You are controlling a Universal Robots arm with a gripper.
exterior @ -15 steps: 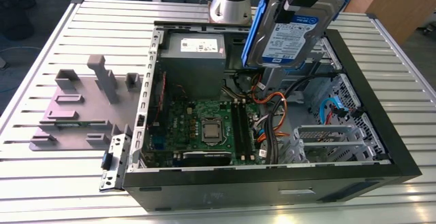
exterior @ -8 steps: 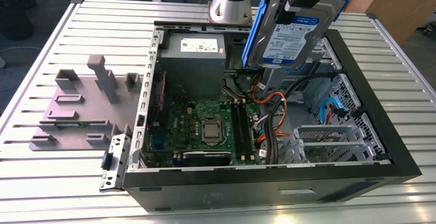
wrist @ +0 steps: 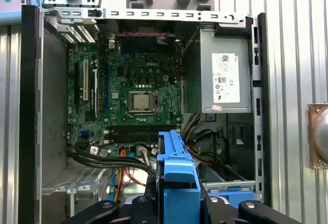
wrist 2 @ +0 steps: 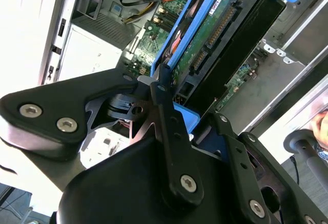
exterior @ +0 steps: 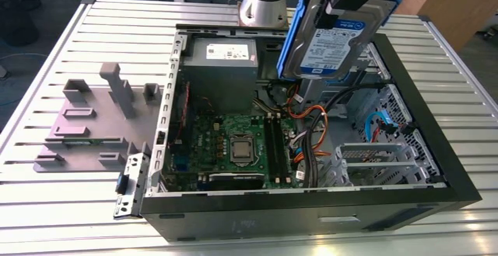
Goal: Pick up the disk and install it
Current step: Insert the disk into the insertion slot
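Field notes, standing by the bench.

- An open computer case (exterior: 435, 151) lies on its side on a slatted metal table (exterior: 46, 46), its inside facing up.
- The gripper (exterior: 336, 16) hangs over the far end of the case. Its jaws are clamped on the disk (exterior: 330, 40), one on each side of the blue carrier rails.
- The disk is in the air, clear of the table. It stands on edge and leans a little, with its white-and-blue label facing the exterior view.
- It hangs above the case, just to the exterior view's right of the grey power-supply box (exterior: 221, 63).
- In the second wrist view the gripper (wrist 2: 192, 114) holds the disk (wrist 2: 215, 34) with the green circuit side and connector showing.
- In the first wrist view the blue rail of the disk (wrist: 177, 167) rises from the gripper (wrist: 179, 203).
- Below lie the motherboard (exterior: 233, 145) and a bundle of orange and black cables (exterior: 311, 122).
- An empty-looking metal drive cage (exterior: 374, 162) sits at the near corner on the exterior view's right.
- A grey plastic stand (exterior: 93, 122) with upright posts rests on the table to the exterior view's left of the case.
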